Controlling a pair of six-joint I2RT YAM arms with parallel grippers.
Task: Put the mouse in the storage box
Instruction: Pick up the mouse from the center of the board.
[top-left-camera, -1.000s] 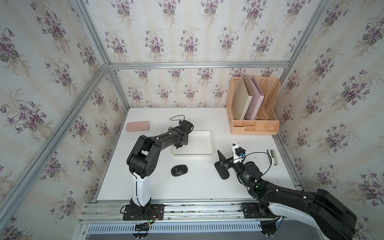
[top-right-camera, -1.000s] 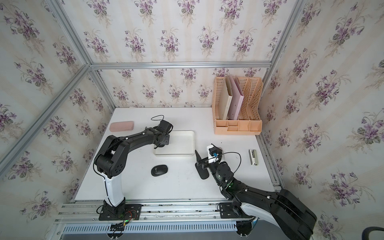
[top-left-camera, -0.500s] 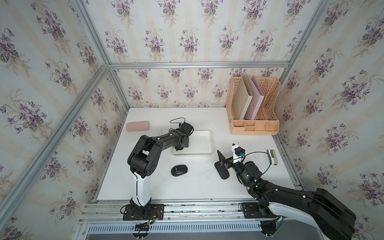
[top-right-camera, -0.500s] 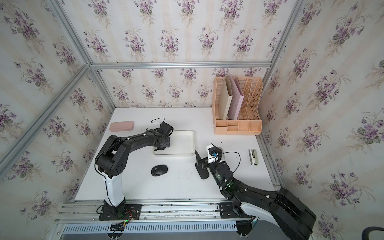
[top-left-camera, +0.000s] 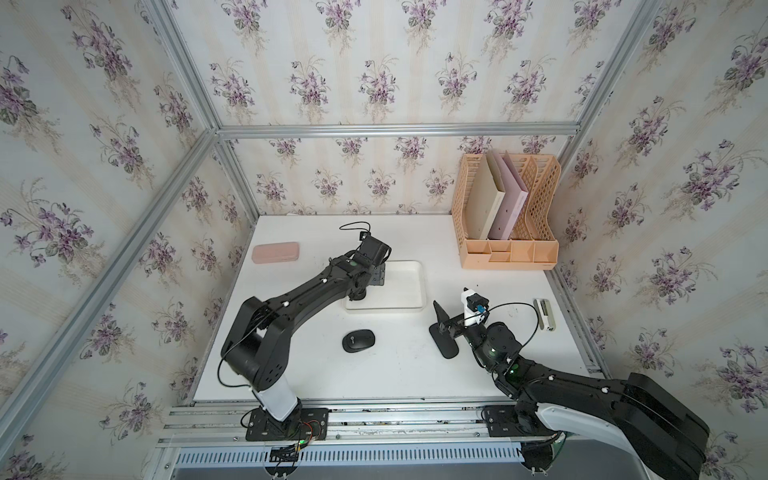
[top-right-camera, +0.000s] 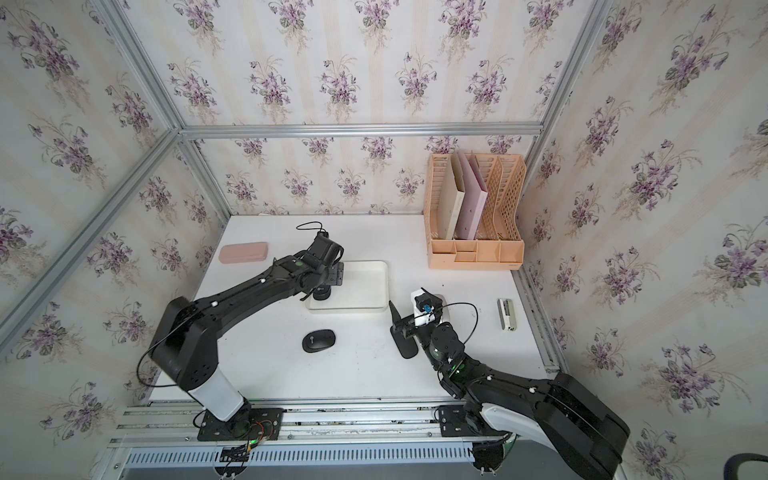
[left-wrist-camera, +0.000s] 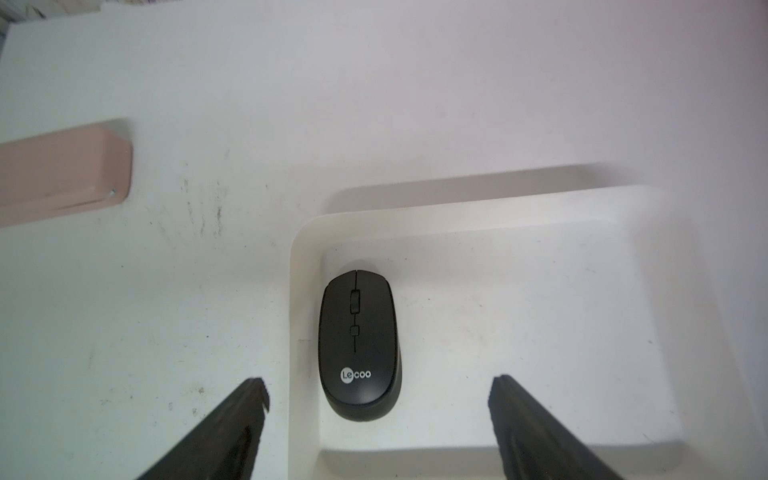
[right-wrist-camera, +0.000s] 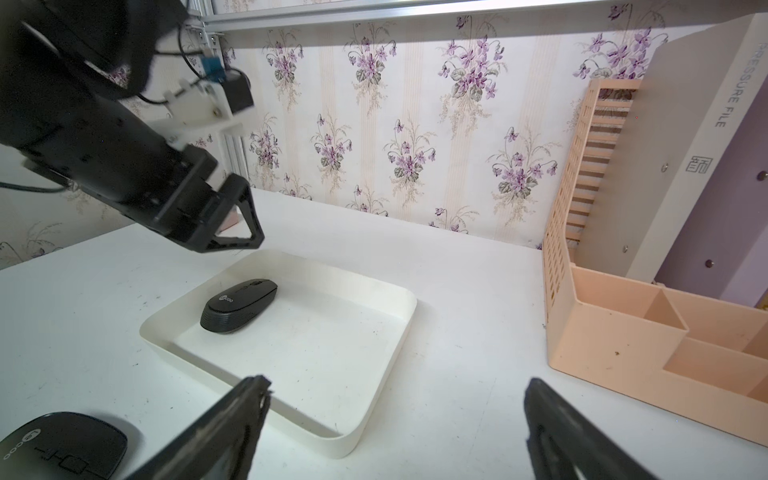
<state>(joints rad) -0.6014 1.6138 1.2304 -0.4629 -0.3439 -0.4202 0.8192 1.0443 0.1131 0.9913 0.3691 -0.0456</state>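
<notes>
Mouse (left-wrist-camera: 358, 345) lies flat inside the storage box (left-wrist-camera: 305, 266), tight along its left wall; the rest of the floor is bare. Nearest me, a second mouse (top-left-camera: 359, 340) sits on the table (top-left-camera: 316, 374) in front of the box, apart from it, with open table all round. My right gripper (right-wrist-camera: 397, 388) hangs off the box's near right corner, jaws wide, holding nothing. My left arm (top-left-camera: 307, 295) reaches over the box's left edge. The left gripper (left-wrist-camera: 378, 385) is above the mouse, spread and not touching it. Beyond the box I see a pink case (top-left-camera: 275, 252) to the left and a file rack (top-left-camera: 509, 249) to the right. Since a second ago, the second mouse and right arm (top-left-camera: 540, 374) sit unchanged.
</notes>
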